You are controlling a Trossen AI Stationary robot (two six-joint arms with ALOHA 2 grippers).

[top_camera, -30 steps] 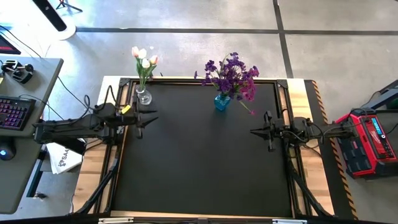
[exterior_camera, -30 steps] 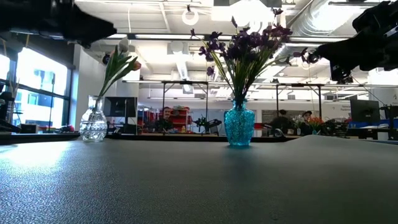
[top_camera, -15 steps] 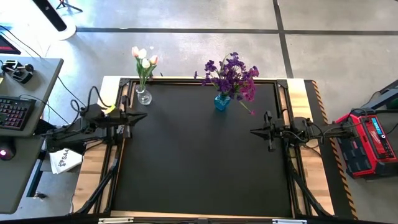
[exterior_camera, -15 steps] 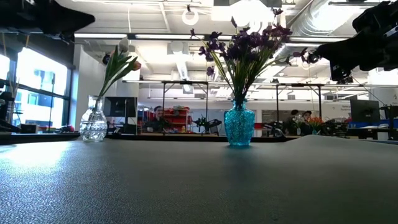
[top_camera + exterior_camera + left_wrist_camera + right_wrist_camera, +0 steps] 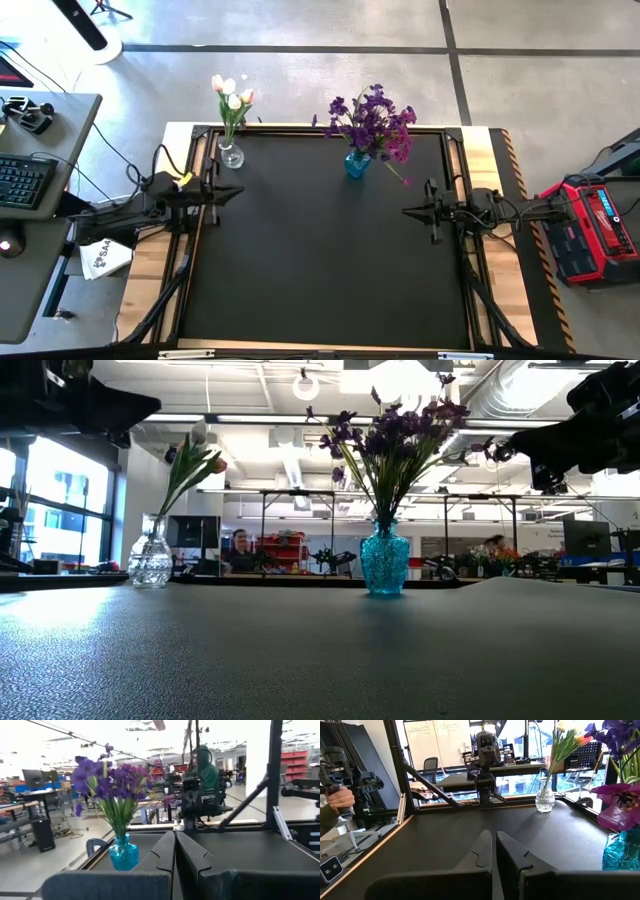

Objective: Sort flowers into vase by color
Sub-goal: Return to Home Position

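Observation:
White and pink tulips (image 5: 232, 95) stand with their stems in a clear glass vase (image 5: 231, 155) at the table's far left. Purple flowers (image 5: 372, 120) stand in a blue vase (image 5: 357, 163) at the far middle. My left gripper (image 5: 238, 190) is shut and holds nothing; it hangs level over the table's left edge, just near of the clear vase. My right gripper (image 5: 405, 211) is shut too and holds nothing, level over the table's right side. In the left wrist view the shut fingers (image 5: 175, 840) point past the blue vase (image 5: 124, 856).
The black table top (image 5: 320, 260) has wooden side strips. A desk with a keyboard (image 5: 25, 180) stands off its left side and a red case (image 5: 590, 225) off its right. A person's hand (image 5: 340, 800) holds a device beyond the table's edge.
My left gripper has shut from open with nothing between its fingers. It has drawn back toward the table's left edge and sunk a little. The right arm, both vases and the flowers have kept still.

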